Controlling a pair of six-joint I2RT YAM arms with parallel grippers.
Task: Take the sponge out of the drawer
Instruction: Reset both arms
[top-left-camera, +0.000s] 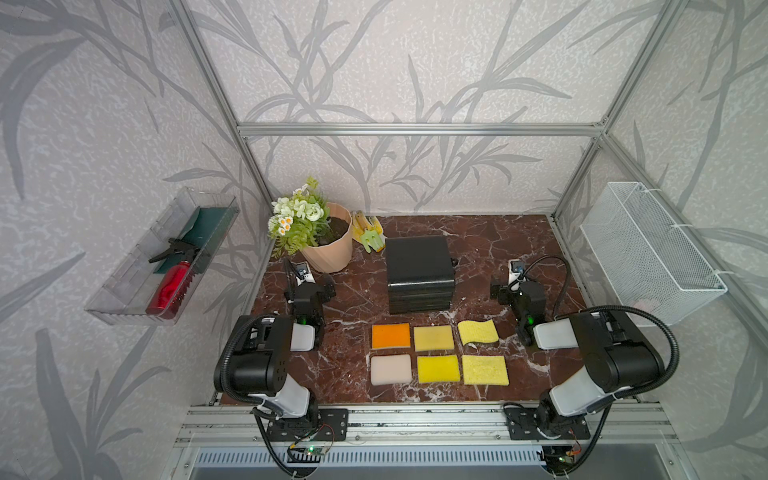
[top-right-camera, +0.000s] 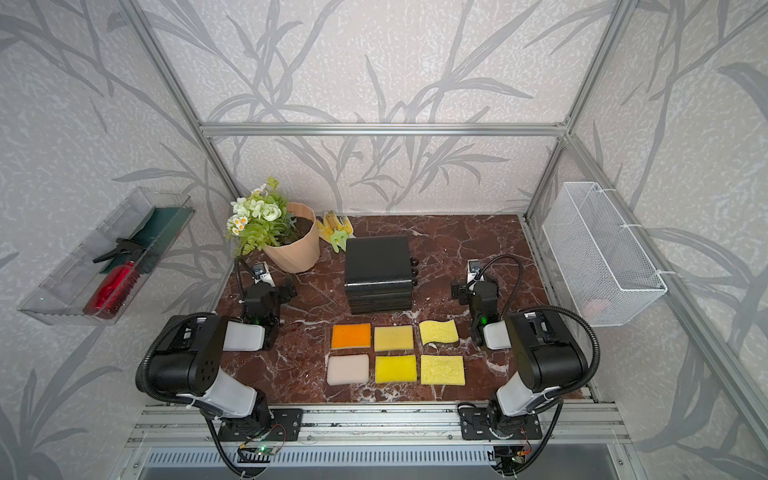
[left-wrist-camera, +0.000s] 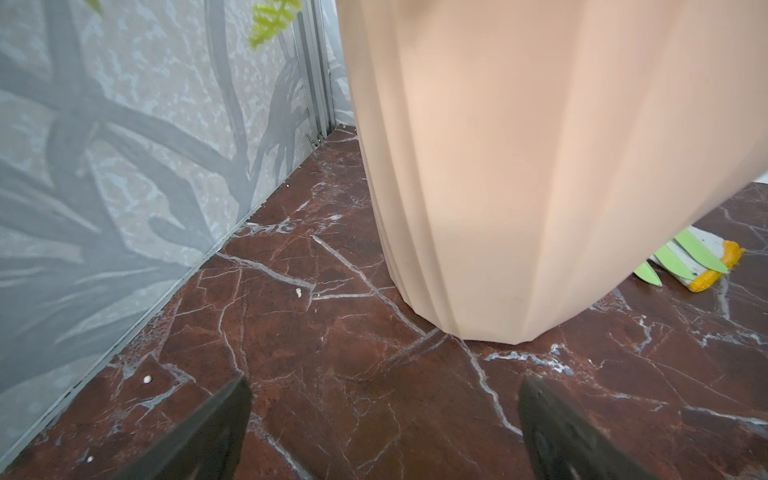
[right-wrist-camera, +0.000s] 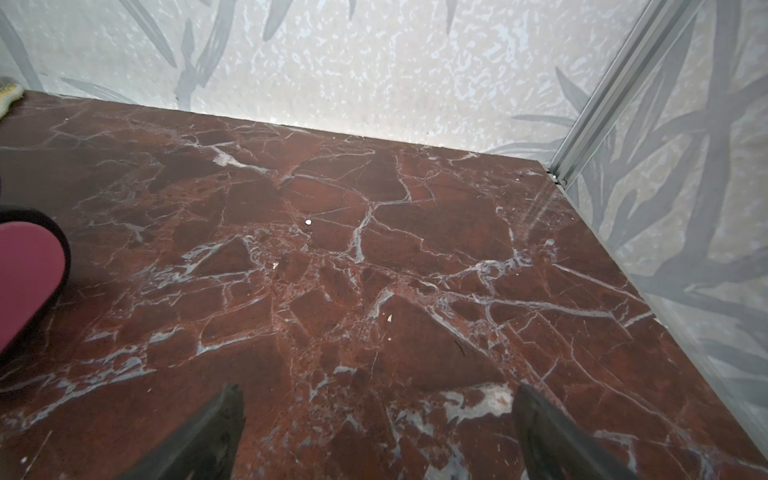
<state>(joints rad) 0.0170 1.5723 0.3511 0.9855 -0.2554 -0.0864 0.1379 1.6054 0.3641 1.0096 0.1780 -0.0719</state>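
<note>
Marble tabletop (top-left-camera: 494, 245), leaf-patterned walls (top-left-camera: 415, 62)

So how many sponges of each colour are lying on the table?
Orange sponge: 1
Cream sponge: 1
Yellow sponges: 4
Total: 6
</note>
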